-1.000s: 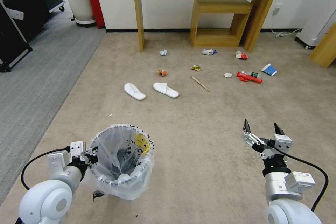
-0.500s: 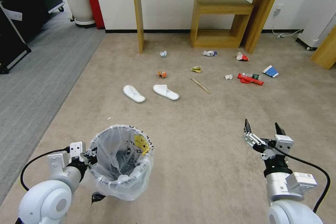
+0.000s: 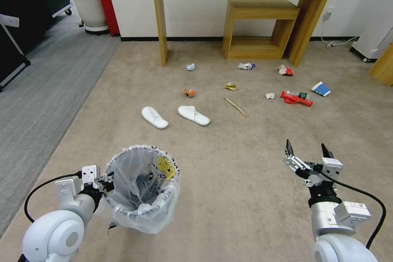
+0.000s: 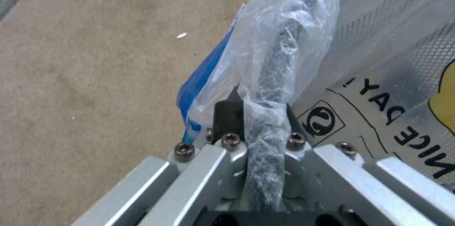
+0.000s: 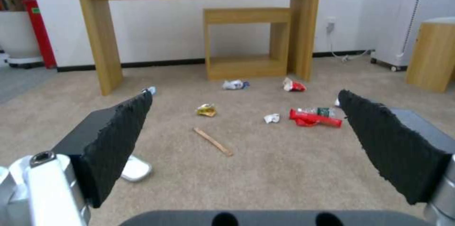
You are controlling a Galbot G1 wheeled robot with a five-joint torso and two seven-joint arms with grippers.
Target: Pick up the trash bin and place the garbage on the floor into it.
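Note:
The trash bin (image 3: 143, 217), lined with a crinkly bag, hangs at my lower left. My left gripper (image 3: 107, 181) (image 4: 261, 109) is shut on its bagged rim. My right gripper (image 3: 307, 149) (image 5: 246, 137) is open and holds nothing, above bare floor (image 3: 229, 180). The garbage lies ahead: two white slippers (image 3: 154, 117) (image 3: 193, 115), a wooden stick (image 3: 236, 107) (image 5: 213, 141), a red packet (image 3: 295, 99) (image 5: 315, 118), a blue-white cup (image 3: 321, 89), a red-white cup (image 3: 285, 70) and crumpled papers (image 3: 230, 86).
A wooden desk (image 3: 159, 16) and a low wooden shelf (image 3: 258, 24) stand against the far wall behind the litter. Grey ribbed carpet (image 3: 37, 90), a white planter (image 3: 88, 6) and black cases lie to the left. A wooden cabinet (image 3: 382, 67) sits at the right edge.
The whole view has shifted: the desk and litter sit lower and nearer, so the camera has moved forward. Bin and both grippers keep their places in the view.

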